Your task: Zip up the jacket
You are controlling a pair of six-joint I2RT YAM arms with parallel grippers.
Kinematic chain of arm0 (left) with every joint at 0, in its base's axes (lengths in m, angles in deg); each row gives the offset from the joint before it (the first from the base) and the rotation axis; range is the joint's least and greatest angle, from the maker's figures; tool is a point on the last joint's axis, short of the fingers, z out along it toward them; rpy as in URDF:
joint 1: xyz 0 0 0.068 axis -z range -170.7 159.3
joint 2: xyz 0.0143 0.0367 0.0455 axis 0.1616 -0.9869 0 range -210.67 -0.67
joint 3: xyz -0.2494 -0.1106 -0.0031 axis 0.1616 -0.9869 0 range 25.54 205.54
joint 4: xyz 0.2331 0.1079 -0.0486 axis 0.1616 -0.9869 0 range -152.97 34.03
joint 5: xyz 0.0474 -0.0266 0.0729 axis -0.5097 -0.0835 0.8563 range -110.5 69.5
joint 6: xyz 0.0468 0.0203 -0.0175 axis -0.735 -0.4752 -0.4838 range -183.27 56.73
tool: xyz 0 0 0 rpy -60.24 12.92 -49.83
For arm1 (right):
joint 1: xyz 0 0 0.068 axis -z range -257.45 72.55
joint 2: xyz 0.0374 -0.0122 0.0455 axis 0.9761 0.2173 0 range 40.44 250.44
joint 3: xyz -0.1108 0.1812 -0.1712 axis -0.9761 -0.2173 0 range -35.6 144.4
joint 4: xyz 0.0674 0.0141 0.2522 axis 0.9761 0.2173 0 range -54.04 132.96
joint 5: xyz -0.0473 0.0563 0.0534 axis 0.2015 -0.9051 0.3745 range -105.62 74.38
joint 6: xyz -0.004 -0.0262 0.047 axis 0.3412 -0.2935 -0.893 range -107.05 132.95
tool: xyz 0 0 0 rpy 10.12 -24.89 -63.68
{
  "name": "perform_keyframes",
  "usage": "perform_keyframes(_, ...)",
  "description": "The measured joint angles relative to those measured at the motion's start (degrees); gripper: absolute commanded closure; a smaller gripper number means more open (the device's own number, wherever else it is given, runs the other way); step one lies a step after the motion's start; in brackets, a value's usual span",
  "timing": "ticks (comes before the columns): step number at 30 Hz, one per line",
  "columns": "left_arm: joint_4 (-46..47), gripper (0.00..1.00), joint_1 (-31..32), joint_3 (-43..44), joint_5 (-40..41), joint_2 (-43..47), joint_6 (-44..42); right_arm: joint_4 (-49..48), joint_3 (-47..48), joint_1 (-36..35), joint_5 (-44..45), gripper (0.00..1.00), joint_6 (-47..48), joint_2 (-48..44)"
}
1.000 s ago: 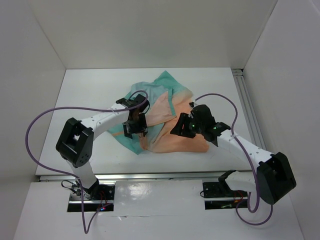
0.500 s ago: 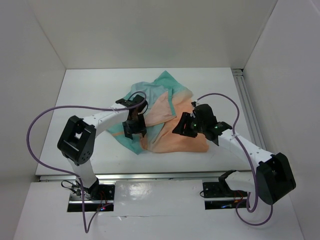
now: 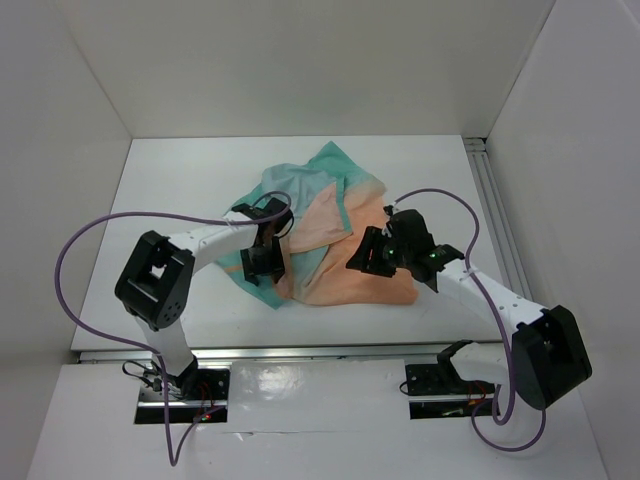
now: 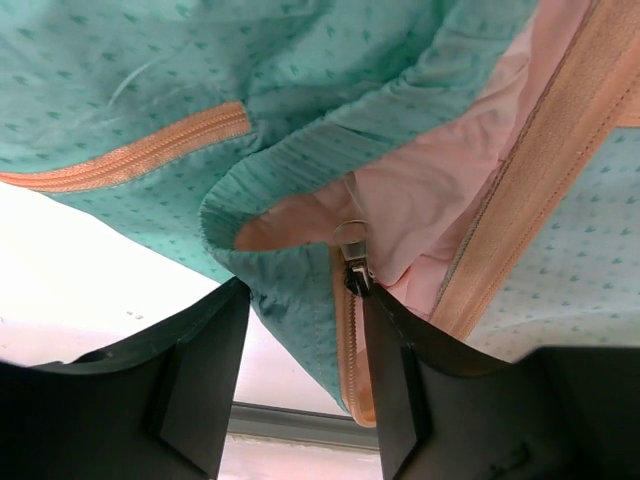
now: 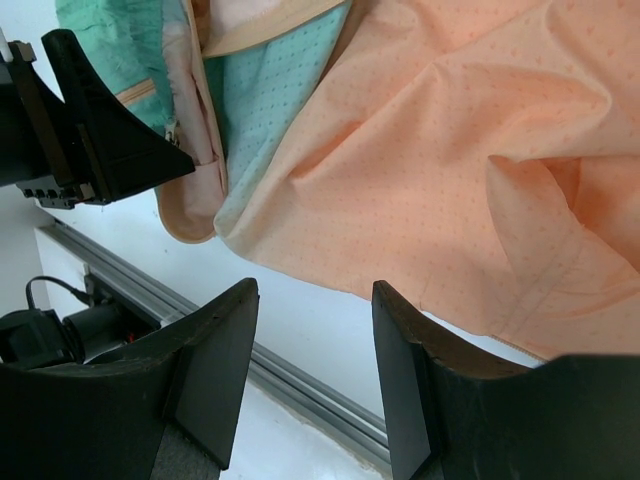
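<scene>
We see a white table [image 3: 170, 190] closed in by plain white walls [image 3: 300, 60]. A slotted metal rail [image 3: 495, 210] runs along the table's right edge. The jacket [image 3: 330, 250] lies crumpled near the middle of the table, teal-green on its left and far parts and peach-orange on the right and near parts.

On the left, the left arm reaches from its base up and to the right, with a purple cable [image 3: 60, 270] looping wide beside it. The left gripper [image 3: 262, 262] sits low over the jacket's teal left edge. From its wrist camera we find its jaws standing apart, and a folded teal hem of the jacket lies in the gap between them. A metal zipper slider [image 4: 354, 262] hangs there just beside the right-hand finger [image 4: 400, 380]. An orange zipper tape [image 4: 140, 155] crosses the teal cloth further left. We cannot tell whether the fingers press the hem.

On the right, the right arm stretches from its base up and to the left, bent at the elbow. The right gripper [image 3: 368, 255] hovers above the orange part of the jacket, near its right side. Its wrist view shows the jaws spread with nothing between them, and the orange fabric and bare table lie beyond.
</scene>
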Motion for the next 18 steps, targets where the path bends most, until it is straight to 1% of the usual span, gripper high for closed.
perform_keyframes(4, 0.07, 0.45, -0.09, -0.02, 0.00, 0.46, 0.04, 0.00, 0.00, 0.17, -0.11, 0.43, 0.00, 0.00)
perform_keyframes(5, 0.17, 0.45, -0.09, -0.04, -0.04, 0.61, 0.02, 0.00, 0.00, 0.20, -0.11, 0.43, 0.00, 0.00)
perform_keyframes(7, 0.83, 0.50, -0.09, -0.52, -0.44, 1.27, -0.02, 0.00, 0.00, 0.20, -0.17, 0.43, -0.02, 0.00)
perform_keyframes(8, 1.07, 0.50, -0.09, -0.85, -0.63, 1.66, 0.00, 0.00, 0.00, 0.20, -0.31, 0.43, -0.02, 0.00)
perform_keyframes(9, 1.33, 0.53, -0.09, -1.27, -0.83, 2.05, -0.02, 0.00, 0.00, 0.20, -0.48, 0.43, -0.04, 0.00)
perform_keyframes(14, 2.01, 0.56, -0.09, -3.02, -1.49, 4.59, -0.02, -0.02, 0.07, 0.11, -1.99, 0.43, 0.11, 0.02)
perform_keyframes(18, 3.17, 0.56, -0.09, -4.98, -2.29, 9.25, 0.00, -0.37, 1.27, -1.57, -3.50, 0.43, 0.63, 0.94)
